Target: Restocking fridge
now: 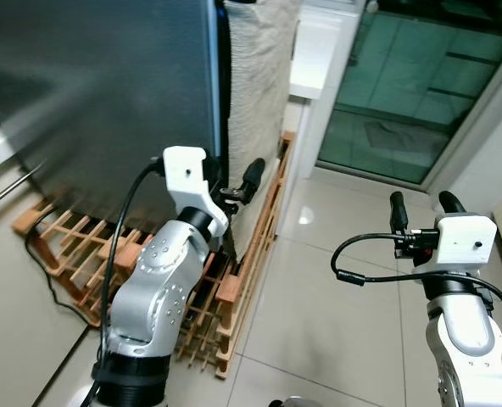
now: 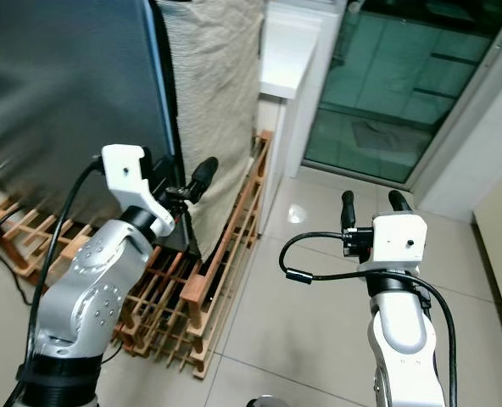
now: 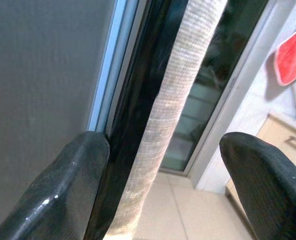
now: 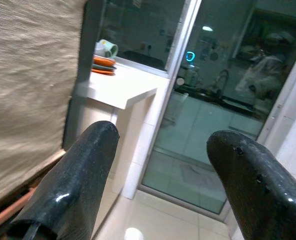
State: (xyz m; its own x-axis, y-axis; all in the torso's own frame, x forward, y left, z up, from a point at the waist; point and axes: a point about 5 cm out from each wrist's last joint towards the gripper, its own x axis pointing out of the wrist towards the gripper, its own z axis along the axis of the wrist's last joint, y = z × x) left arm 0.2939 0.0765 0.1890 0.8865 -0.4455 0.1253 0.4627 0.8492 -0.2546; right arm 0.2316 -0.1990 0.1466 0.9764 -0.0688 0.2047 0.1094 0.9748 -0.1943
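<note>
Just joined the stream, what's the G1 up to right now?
It stands facing the dark grey fridge door, which looks shut. The left gripper is raised to the door's right edge, fingers open, one finger at the seam beside the beige woven cloth; whether it touches is unclear. The right gripper hovers open above the pale tiled floor, holding nothing. The fridge sits on a slatted wooden pallet.

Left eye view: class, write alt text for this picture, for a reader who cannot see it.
The left pincer, open, reaches to the right edge of a dark grey fridge door, beside a beige woven cover. The fridge stands on a wooden slatted rack on pale floor tiles. The right pincer, open, is raised over the tiles, holding nothing.
</note>
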